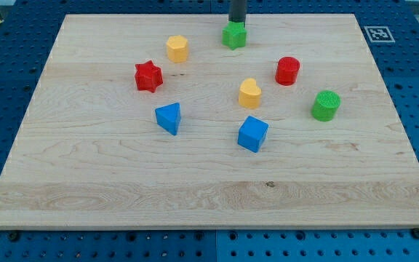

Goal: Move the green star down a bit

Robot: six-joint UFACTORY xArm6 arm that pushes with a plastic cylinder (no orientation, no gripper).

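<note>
The green star (233,35) lies near the view's top, a little right of centre, on the wooden board (86,182). My tip (236,22) stands right at the star's top edge, touching or nearly touching it. The dark rod rises from there out of the view's top.
A yellow hexagon (177,48) lies left of the star and a red star (148,76) further left and lower. A red cylinder (287,70), a yellow heart (249,93), a green cylinder (326,105), a blue triangle (169,117) and a blue cube (252,133) lie below.
</note>
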